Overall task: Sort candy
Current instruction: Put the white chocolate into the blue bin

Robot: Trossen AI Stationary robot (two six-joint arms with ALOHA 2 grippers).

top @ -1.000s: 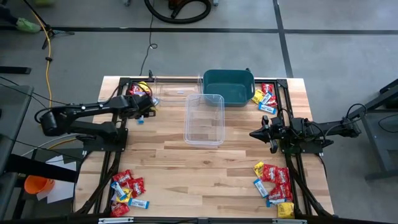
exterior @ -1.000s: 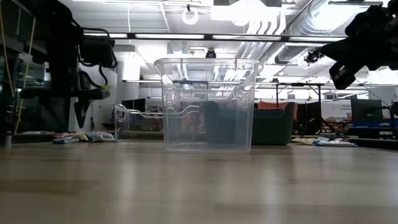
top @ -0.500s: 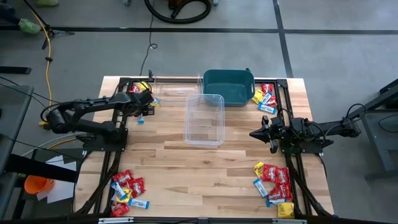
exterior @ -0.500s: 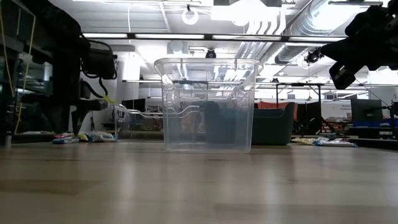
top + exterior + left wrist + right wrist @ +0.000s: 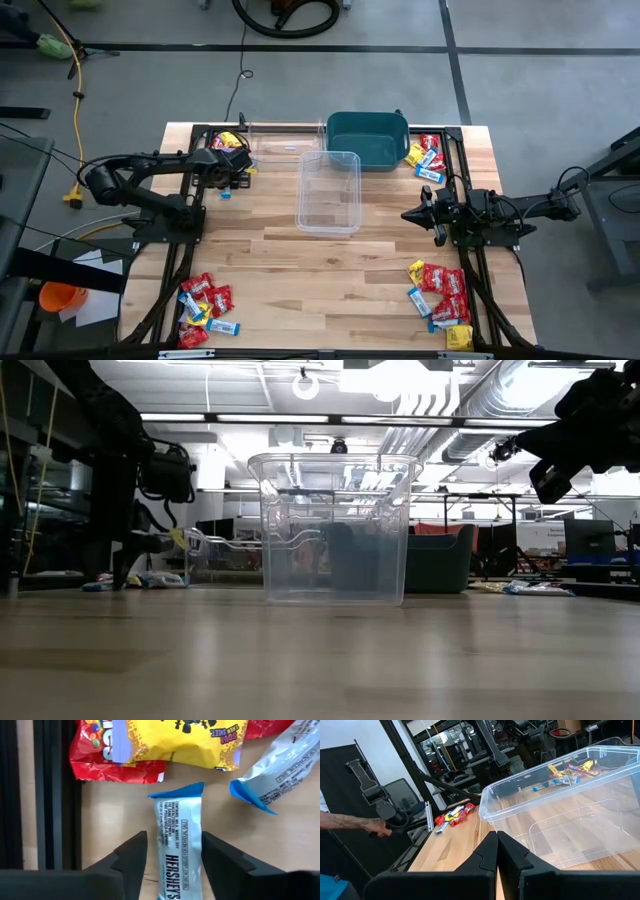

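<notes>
— Candy first: where does the silver and light-blue foil Hershey's bar [image 5: 179,847] lie, and which way does it run?

— Flat on the pale wood-plank counter [image 5: 380,270] at the far left corner, beside a yellow glossy packet [image 5: 177,741] and a red crinkled packet [image 5: 102,757]. Its long axis runs straight away from the left wrist camera, blue crimped end farthest out.

— And the left gripper [image 5: 172,852]?

— Its dark jaws stand apart, one on each long side of the bar, not pressing it. A second silver-blue wrapper [image 5: 280,765] lies just off to one side, and a black frame rail [image 5: 50,795] borders the other.

— The right gripper [image 5: 408,214]?

— Clenched on nothing, hovering over the counter's right side, pointing at the clear rectangular plastic tub [image 5: 329,190]. Behind the tub sits a teal plastic bin [image 5: 367,138]. More candy heaps [image 5: 441,292] fill the corners; the middle planks are bare.
</notes>
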